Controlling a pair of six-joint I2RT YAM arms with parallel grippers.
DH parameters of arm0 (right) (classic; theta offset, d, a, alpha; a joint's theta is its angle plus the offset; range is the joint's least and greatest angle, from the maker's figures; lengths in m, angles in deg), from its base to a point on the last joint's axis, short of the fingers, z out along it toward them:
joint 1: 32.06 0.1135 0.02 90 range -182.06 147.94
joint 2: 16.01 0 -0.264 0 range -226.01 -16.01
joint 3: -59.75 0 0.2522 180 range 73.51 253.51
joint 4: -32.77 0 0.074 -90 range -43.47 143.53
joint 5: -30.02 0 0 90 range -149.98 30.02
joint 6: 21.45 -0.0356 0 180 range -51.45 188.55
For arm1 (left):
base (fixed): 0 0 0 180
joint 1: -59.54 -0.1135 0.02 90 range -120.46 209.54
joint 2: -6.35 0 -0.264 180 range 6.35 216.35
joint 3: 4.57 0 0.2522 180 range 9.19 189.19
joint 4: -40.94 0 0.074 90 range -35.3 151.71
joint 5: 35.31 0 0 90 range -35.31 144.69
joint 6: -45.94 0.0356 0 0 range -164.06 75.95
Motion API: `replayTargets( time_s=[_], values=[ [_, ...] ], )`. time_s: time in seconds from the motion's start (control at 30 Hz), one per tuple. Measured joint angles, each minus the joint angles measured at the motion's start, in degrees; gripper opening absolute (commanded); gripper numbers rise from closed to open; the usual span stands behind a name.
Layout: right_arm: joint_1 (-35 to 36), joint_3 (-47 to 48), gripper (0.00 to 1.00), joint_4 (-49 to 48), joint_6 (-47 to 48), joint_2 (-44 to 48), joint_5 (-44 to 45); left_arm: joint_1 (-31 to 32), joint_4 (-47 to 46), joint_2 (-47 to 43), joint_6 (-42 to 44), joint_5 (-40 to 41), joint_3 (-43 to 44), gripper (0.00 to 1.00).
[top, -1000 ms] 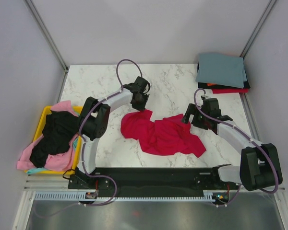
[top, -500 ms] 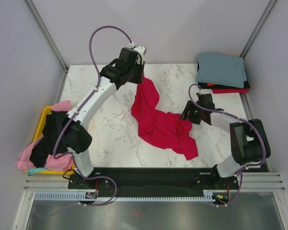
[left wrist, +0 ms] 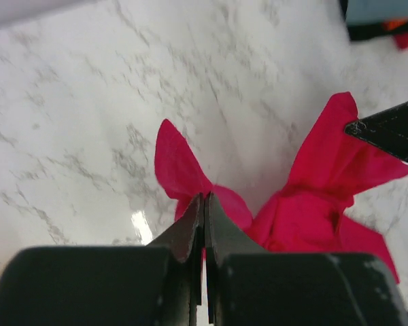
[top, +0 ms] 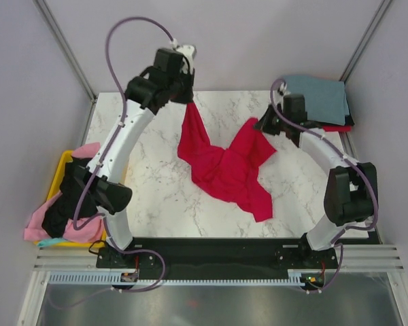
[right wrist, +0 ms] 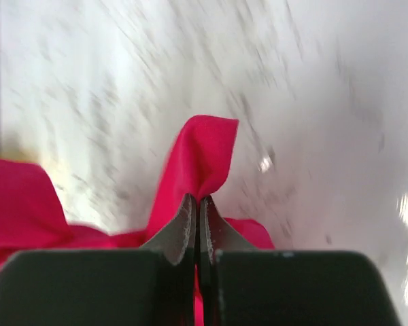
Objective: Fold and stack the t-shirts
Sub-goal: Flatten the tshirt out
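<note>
A crimson-red t-shirt [top: 224, 166] hangs between both grippers over the marble table [top: 136, 129], its lower part resting crumpled on the surface. My left gripper [top: 189, 102] is raised at the back centre, shut on one edge of the red t-shirt [left wrist: 183, 170]. My right gripper [top: 262, 125] is raised at the right, shut on another edge of it [right wrist: 200, 156]. A stack of folded t-shirts [top: 314, 100], grey-blue on top with black and red beneath, lies at the back right corner. Black, pink and teal t-shirts [top: 71, 200] are heaped at the left.
A yellow bin [top: 61, 166] holding the heaped shirts sits off the table's left edge. Grey walls and metal frame posts [top: 64, 47] enclose the table on three sides.
Both arms rose and moved back. The right gripper closed on the red t-shirt's edge and lifted it; the left gripper, shut on its edge, lifted higher. The shirt now hangs between them.
</note>
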Motion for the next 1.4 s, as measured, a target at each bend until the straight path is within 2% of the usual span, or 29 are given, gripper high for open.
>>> replayTargets(
  time_s=[0.1,0.2,0.37,0.53,0.57,0.63,0.73,0.83,0.93,1.07,1.17,1.27,1.3,1.4],
  values=[
    [-0.6,13.1,0.00,3.8,2.0,2.1,-0.2,-2.5,2.7,0.3,0.3,0.3,12.7,0.02],
    [-2.2,21.9,0.00,5.3,4.5,8.6,0.7,-4.8,2.5,-5.2,0.8,1.7,15.1,0.02],
    [-4.8,21.0,0.00,6.3,7.2,28.0,7.2,-5.3,-1.0,-22.6,2.1,4.2,2.6,0.02],
    [-5.2,11.2,0.00,5.5,8.2,43.8,16.2,-5.3,-4.5,-34.7,3.0,7.8,-9.0,0.02],
    [-5.2,8.9,0.02,5.2,8.2,45.6,17.2,-5.3,-5.4,-36.0,3.0,8.5,-10.8,0.02],
    [-5.3,2.5,0.13,4.7,7.8,48.9,18.6,-5.3,-6.4,-38.9,3.0,9.3,-15.5,0.02],
    [-5.3,-7.7,0.15,6.2,5.5,51.1,19.3,-5.3,-7.9,-43.0,2.6,10.0,-25.2,0.02],
    [-5.3,-17.5,0.01,9.7,3.2,53.0,20.4,-5.3,-8.1,-46.5,1.4,10.6,-37.4,0.02],
    [-5.3,-23.6,0.00,13.9,1.5,57.0,22.6,-5.2,-7.8,-48.1,-0.3,10.3,-46.4,0.02],
    [-5.3,-23.8,0.00,14.0,1.0,61.0,25.2,-5.3,-7.1,-49.0,-2.7,8.8,-51.9,0.02],
    [-5.3,-22.2,0.01,12.9,0.5,59.1,28.6,-5.3,-7.4,-50.5,-5.6,5.4,-53.0,0.02],
    [-5.6,-20.9,0.11,12.3,0.2,54.1,33.9,-5.2,-8.1,-52.6,-10.0,0.3,-54.0,0.02],
    [-6.3,-20.4,0.11,12.0,0.5,51.2,35.8,-4.9,-8.4,-53.3,-12.0,-1.8,-54.6,0.02],
    [-10.2,-18.8,0.01,10.5,1.0,44.1,38.6,-1.6,-10.5,-54.9,-18.0,-6.4,-58.4,0.02]
  ],
)
